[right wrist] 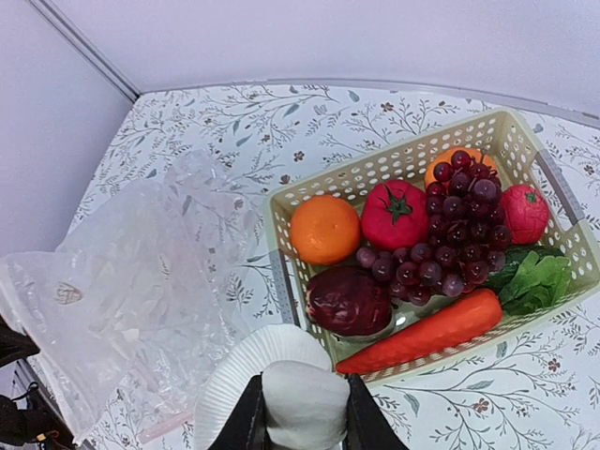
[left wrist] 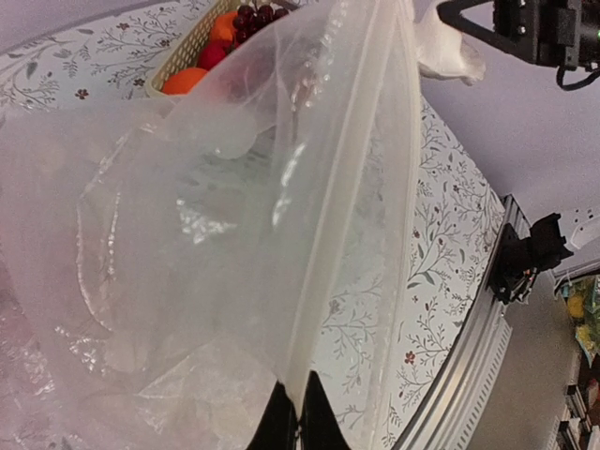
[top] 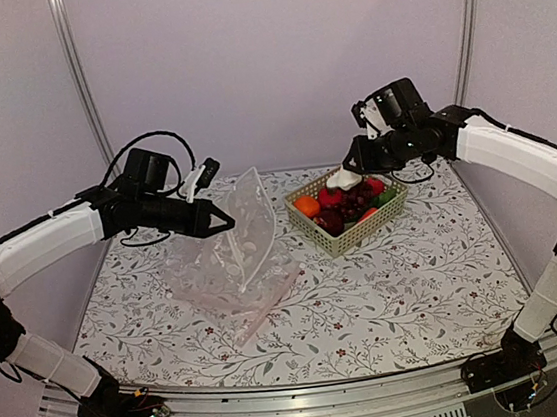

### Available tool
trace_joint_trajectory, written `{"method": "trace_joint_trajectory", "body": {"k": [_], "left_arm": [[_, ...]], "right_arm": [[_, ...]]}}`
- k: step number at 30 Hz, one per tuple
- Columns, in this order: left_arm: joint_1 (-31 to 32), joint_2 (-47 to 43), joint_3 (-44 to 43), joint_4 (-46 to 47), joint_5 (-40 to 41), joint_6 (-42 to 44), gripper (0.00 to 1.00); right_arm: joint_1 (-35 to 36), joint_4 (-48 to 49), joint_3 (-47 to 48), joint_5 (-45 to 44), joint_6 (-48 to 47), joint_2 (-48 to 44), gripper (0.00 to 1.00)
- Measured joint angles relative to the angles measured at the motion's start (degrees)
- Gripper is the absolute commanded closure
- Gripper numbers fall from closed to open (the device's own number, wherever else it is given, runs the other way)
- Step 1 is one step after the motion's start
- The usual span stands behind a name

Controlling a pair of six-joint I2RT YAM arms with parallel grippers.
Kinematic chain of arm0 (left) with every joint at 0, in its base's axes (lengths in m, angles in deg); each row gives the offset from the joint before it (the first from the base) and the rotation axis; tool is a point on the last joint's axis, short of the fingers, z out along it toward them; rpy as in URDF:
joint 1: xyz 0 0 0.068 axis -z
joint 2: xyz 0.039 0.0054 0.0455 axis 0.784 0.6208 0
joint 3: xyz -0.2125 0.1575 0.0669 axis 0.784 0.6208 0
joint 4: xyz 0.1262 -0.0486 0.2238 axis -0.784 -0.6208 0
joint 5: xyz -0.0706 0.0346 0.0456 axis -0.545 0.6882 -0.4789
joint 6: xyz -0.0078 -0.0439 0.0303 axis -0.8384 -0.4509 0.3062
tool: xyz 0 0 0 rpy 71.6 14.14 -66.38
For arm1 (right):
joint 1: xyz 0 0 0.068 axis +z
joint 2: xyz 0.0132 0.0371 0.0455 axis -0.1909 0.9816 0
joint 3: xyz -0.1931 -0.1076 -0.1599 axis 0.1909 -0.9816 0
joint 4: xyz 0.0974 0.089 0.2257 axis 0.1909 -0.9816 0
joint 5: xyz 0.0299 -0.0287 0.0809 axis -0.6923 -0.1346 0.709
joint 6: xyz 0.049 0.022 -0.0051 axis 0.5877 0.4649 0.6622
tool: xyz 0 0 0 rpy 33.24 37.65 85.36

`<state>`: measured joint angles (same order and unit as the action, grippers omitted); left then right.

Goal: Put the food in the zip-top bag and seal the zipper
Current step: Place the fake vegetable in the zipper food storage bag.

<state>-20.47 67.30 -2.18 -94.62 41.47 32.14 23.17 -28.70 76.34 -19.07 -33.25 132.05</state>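
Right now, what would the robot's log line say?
left gripper: shut on bag, top raised | right gripper: shut on white lump above basket edge | grapes: in basket

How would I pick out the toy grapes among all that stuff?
Find the cream basket on the flowered table, beside the clear bag. The grapes lie in its middle, between a red tomato and another red fruit. They alone are a cluster of many small dark purple balls; each neighbour is one solid piece.
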Motion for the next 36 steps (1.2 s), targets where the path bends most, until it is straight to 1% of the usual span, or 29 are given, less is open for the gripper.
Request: {"method": "trace_joint_trajectory", "body": {"k": [6, 9, 14, 19, 22, 29, 36], "left_arm": [[0.02, 0.00, 0.13, 0.59, -1.51, -0.74, 1.00], [0.09, 0.02, 0.15, 0.81, -2.36, -0.81, 1.00], [0.46, 0.04, 0.20, 1.60, -4.68, -0.81, 1.00], [0.87, 0.33, 0.22, 2.16, -7.61, -0.79, 1.00], [1.20, 0.61, 0.22, 2.64, -9.20, -0.74, 1.00], [1.95, 1.27, 0.22, 3.02, -11.43, -0.63, 1.00], [2.14, 1.66, 0.22, 3.08, -12.92, -0.63, 1.00]], "right_arm": [[3.32, 3.45, -3.54, 4.33, -1.68, -7.08, 0.82], [8.66, 4.87, -4.81, 6.01, -3.58, -9.27, 0.82], [16.68, 7.17, -4.98, 7.50, -6.80, -10.58, 0.82], [20.76, 8.39, -4.83, 8.00, -8.52, -10.05, 0.84], [22.73, 8.37, -3.74, 5.60, -9.64, -8.33, 0.84], [27.52, 7.21, 1.86, -5.64, -12.44, -1.55, 0.84], [28.20, 6.01, 7.06, -13.55, -13.07, 5.05, 0.86]]}}
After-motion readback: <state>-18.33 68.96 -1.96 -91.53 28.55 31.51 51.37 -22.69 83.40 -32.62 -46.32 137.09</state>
